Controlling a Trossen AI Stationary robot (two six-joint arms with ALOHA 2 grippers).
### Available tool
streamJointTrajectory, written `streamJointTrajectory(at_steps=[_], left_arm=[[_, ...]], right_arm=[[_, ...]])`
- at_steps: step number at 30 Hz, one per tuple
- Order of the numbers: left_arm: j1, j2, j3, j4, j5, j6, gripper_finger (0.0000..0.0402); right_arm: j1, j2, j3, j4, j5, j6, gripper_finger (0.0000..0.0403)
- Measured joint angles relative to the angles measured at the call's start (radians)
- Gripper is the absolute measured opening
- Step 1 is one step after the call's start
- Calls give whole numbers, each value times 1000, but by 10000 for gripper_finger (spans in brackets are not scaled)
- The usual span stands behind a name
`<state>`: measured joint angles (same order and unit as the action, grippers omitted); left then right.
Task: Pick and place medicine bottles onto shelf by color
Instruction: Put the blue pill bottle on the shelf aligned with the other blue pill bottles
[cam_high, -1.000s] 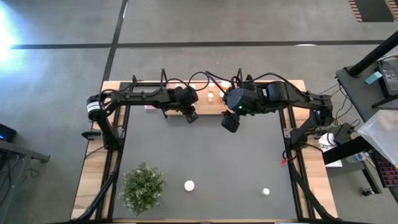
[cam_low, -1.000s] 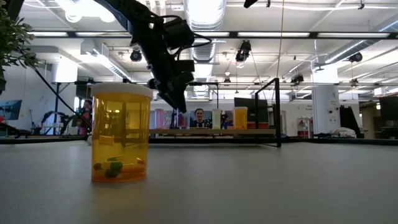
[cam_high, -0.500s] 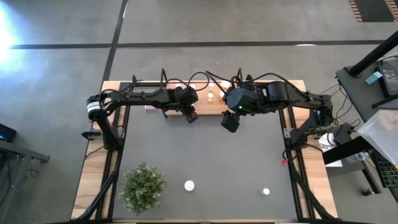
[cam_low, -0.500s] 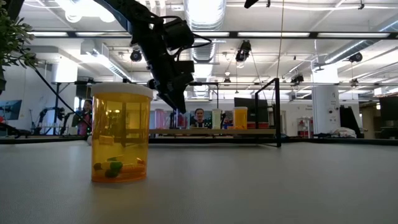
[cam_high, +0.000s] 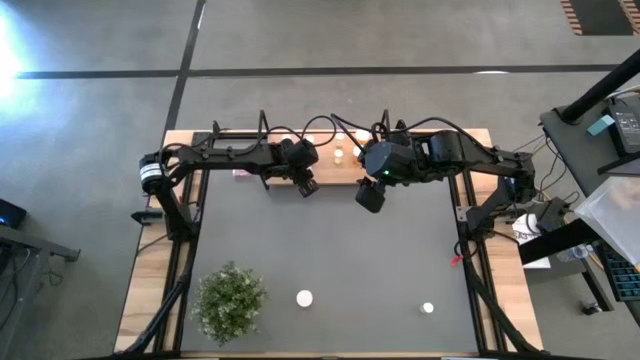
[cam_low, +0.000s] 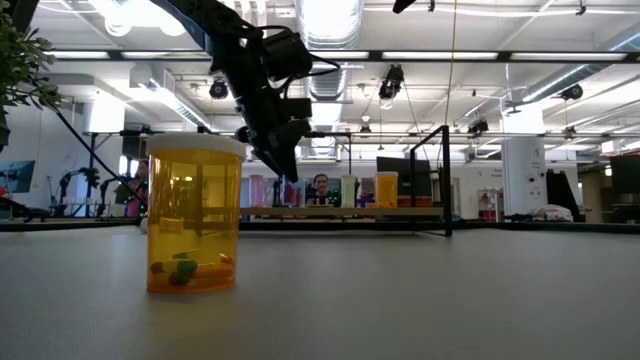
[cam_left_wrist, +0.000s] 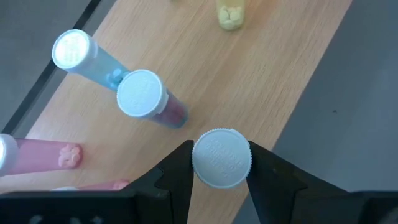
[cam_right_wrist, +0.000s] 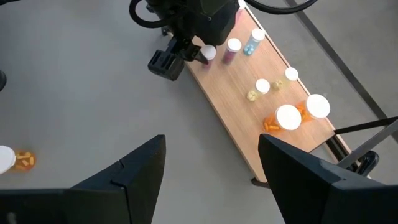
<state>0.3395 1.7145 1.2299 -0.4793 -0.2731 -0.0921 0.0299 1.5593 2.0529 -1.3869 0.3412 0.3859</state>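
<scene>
Holding a white-capped bottle (cam_left_wrist: 221, 157) upright in my left gripper (cam_left_wrist: 219, 163), I hover over the shelf (cam_left_wrist: 261, 81) edge beside the purple bottle (cam_left_wrist: 149, 98).

Near the counter (cam_low: 400, 300) front edge, towards the left: orange medicine bottle (cam_low: 194, 215), upright, white-capped. Above and behind it, a dark arm with pincer (cam_low: 280, 160) pointing down. Far back: shelf (cam_low: 345, 211) carrying several small bottles (cam_low: 386, 189).

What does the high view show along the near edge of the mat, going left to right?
Potted plant → larger white-capped bottle → smaller white-capped bottle.
</scene>
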Motion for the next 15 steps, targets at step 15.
streamJointTrajectory(at_steps=[15], left_arm=[[1, 0, -11, 1, 4, -5, 121]], right_arm=[[0, 0, 0, 0, 0, 10, 247]])
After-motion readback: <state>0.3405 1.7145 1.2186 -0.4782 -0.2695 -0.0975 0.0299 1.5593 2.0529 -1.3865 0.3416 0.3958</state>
